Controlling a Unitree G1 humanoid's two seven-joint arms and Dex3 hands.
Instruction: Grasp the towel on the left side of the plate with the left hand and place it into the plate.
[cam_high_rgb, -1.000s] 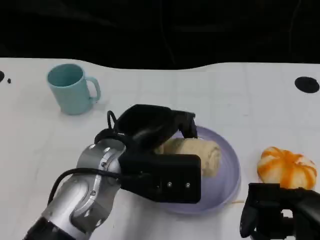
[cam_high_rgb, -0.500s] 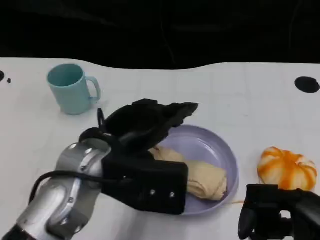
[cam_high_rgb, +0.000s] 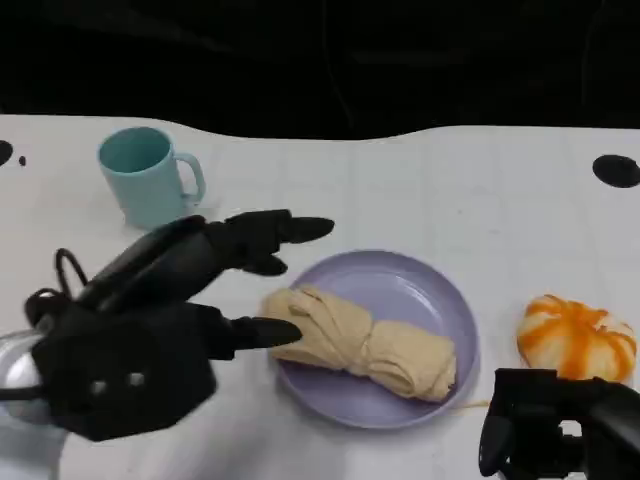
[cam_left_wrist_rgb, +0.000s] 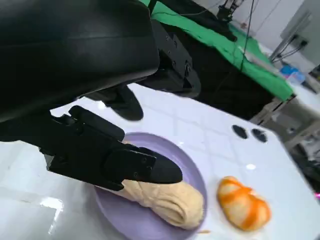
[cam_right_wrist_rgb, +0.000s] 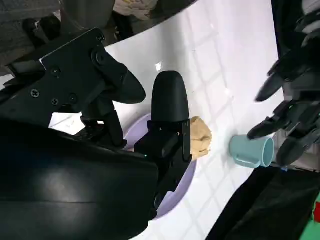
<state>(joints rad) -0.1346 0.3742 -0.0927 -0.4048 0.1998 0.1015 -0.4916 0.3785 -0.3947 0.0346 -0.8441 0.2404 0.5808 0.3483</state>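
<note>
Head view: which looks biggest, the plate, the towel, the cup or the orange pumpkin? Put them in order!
1. plate
2. towel
3. and 4. pumpkin and cup look about alike, too close to rank.

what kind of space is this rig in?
Likely a lab or test room, not a home: a white tiled-pattern table holds props, a green-draped bench carries cables, and equipment stands in the background of the left wrist view.
</note>
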